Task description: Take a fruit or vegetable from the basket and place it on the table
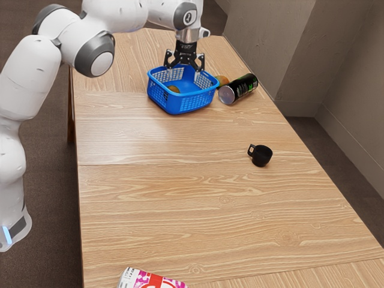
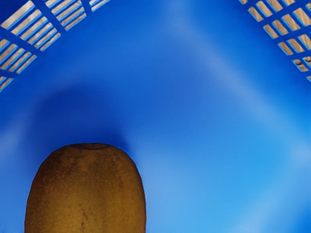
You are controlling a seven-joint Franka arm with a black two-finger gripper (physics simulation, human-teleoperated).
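The black two-finger gripper (image 1: 183,75) points down over the open top of the blue plastic basket (image 1: 182,104), its fingers spread wide with nothing gripped between them; how far the fingertips reach below the rim I cannot tell. The brown kiwi (image 2: 85,191) lies inside the basket, and in the exterior view it shows just behind the near rim, toward the exterior view's left side of the basket. The wrist view shows the kiwi close under the hand, against the basket's blue floor, with latticed walls beyond. Just outside the basket, on the exterior view's right, is a round orange-brown fruit (image 1: 223,80), partly hidden by the rim. Next to that fruit and a little farther out from the basket, a black can with green markings (image 1: 243,87) lies on its side, its pale end nearer the basket. The black mug (image 1: 261,156) stands well apart from the basket, nearer the exterior camera and toward the exterior view's right. Farthest from the basket, at the exterior view's lower edge, is a cut-off white, pink and red can (image 1: 150,279) on the wooden table (image 1: 144,210).
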